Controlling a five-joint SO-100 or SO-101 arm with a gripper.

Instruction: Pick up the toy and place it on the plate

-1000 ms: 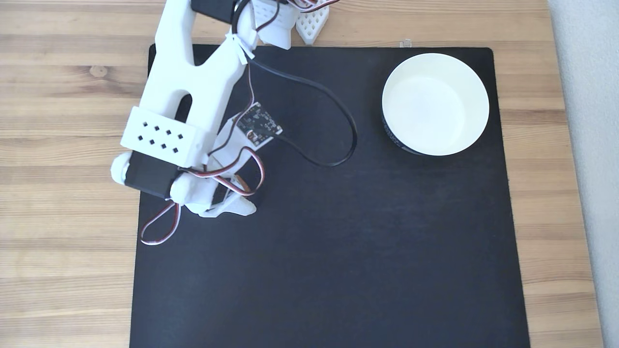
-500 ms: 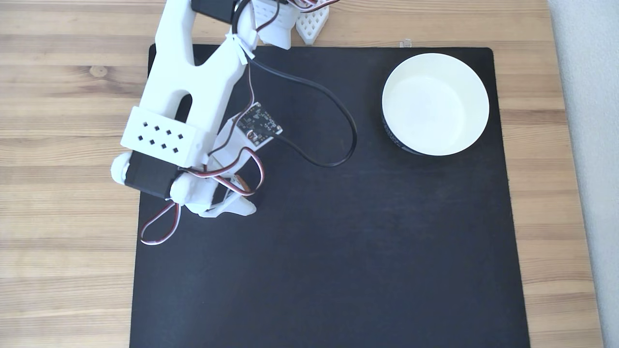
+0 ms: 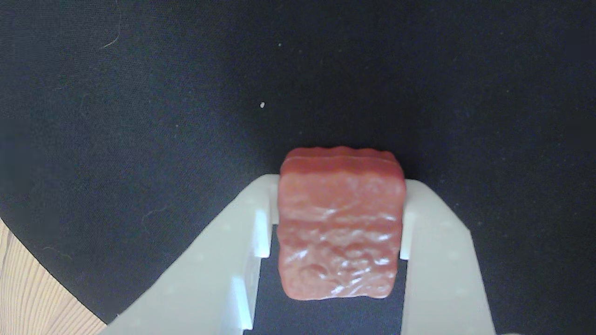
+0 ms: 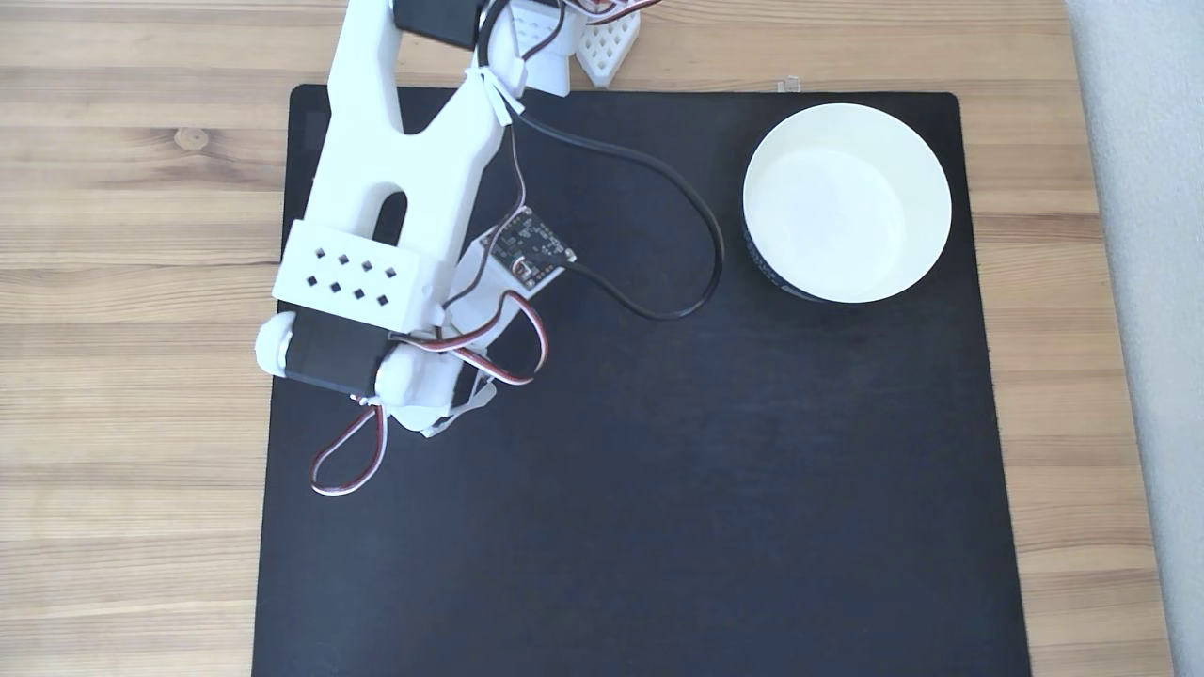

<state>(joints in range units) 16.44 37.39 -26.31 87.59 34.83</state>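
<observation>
Your gripper (image 3: 342,186) clamping toy (image 3: 341,228) between both fingers; pick looking done. Plate (image 4: 926,188) sitting empty, well apart; carrying remaining.

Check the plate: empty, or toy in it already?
Empty. In the fixed view the plate shows bare white inside; in the wrist view the toy sits between the gripper fingers.

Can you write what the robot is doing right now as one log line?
stage: grasp | gripper: shut on toy | toy: over black mat | plate: empty, to the right in fixed view
</observation>
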